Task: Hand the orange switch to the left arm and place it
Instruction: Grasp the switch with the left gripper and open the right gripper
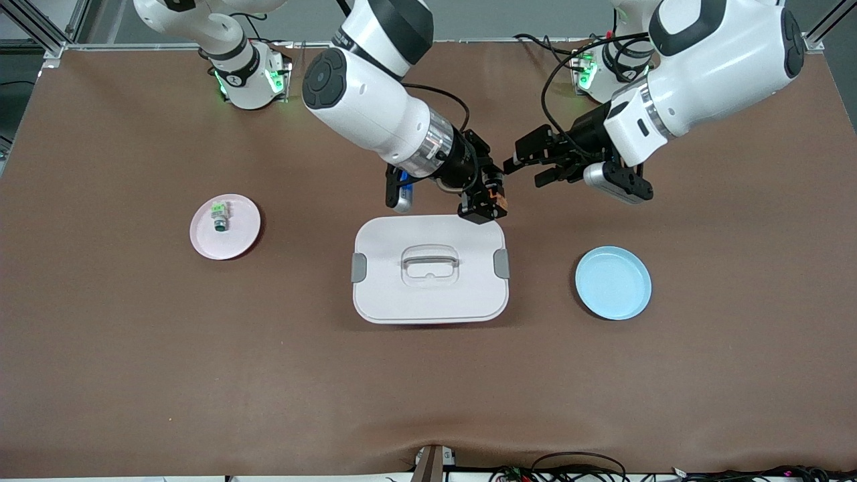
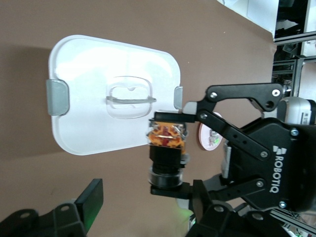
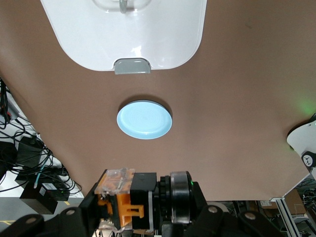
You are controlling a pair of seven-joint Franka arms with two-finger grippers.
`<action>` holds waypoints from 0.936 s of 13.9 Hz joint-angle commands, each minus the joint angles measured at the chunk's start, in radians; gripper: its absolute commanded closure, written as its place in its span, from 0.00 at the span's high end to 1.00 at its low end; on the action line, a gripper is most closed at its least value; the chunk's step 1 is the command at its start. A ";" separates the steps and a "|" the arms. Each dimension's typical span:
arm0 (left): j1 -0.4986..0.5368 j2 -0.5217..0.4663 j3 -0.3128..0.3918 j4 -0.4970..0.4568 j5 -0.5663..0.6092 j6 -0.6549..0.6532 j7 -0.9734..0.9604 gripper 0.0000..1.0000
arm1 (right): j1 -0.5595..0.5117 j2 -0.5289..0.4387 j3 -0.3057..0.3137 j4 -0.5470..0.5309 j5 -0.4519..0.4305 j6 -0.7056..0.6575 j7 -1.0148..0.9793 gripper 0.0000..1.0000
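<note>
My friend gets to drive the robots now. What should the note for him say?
Right gripper: shut on the orange switch, held in the air over the edge of the box that lies farther from the front camera.
Left gripper: open, in the air close beside the switch, not touching it.
Pink plate, toward the right arm's end, holds only the green-and-white switch.
Blue plate, toward the left arm's end, has nothing on it.
Done: orange switch lifted and brought to the middle.
Left: hand it to the left gripper, probably then set it on the blue plate, staying off the box.
</note>
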 commanded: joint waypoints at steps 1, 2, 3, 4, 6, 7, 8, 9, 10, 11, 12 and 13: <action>0.000 0.007 -0.026 -0.009 -0.038 0.064 0.012 0.79 | 0.005 0.029 0.000 0.059 0.018 0.004 0.024 0.00; 0.000 0.016 -0.040 -0.009 -0.052 0.097 0.010 0.78 | 0.007 0.029 0.000 0.060 0.018 0.004 0.024 0.00; 0.000 0.025 -0.051 -0.009 -0.061 0.125 0.002 0.73 | 0.007 0.031 0.000 0.060 0.016 0.004 0.029 0.00; 0.000 0.033 -0.063 -0.009 -0.064 0.137 -0.004 0.71 | 0.007 0.029 0.001 0.060 0.018 0.004 0.033 0.00; 0.000 0.034 -0.065 -0.009 -0.064 0.142 -0.004 0.65 | 0.007 0.029 0.001 0.062 0.018 0.010 0.033 0.00; 0.000 0.036 -0.066 -0.009 -0.065 0.142 -0.004 0.62 | 0.005 0.029 0.003 0.065 0.018 0.010 0.041 0.00; 0.000 0.042 -0.066 -0.009 -0.063 0.142 -0.004 0.58 | 0.005 0.031 0.001 0.066 0.018 0.010 0.052 0.00; 0.000 0.043 -0.066 -0.009 -0.063 0.142 -0.001 0.48 | 0.007 0.029 0.003 0.072 0.018 0.010 0.053 0.00; 0.000 0.043 -0.066 -0.009 -0.063 0.142 0.001 0.34 | 0.005 0.029 0.003 0.075 0.018 0.010 0.053 0.00; 0.000 0.043 -0.066 -0.009 -0.063 0.142 0.002 0.22 | 0.007 0.029 0.003 0.075 0.018 0.010 0.055 0.00; -0.002 0.045 -0.066 -0.009 -0.063 0.142 0.004 0.10 | 0.007 0.029 0.003 0.075 0.018 0.010 0.059 0.00; -0.003 0.048 -0.066 -0.007 -0.058 0.142 0.005 0.00 | 0.005 0.029 0.003 0.075 0.018 0.010 0.061 0.00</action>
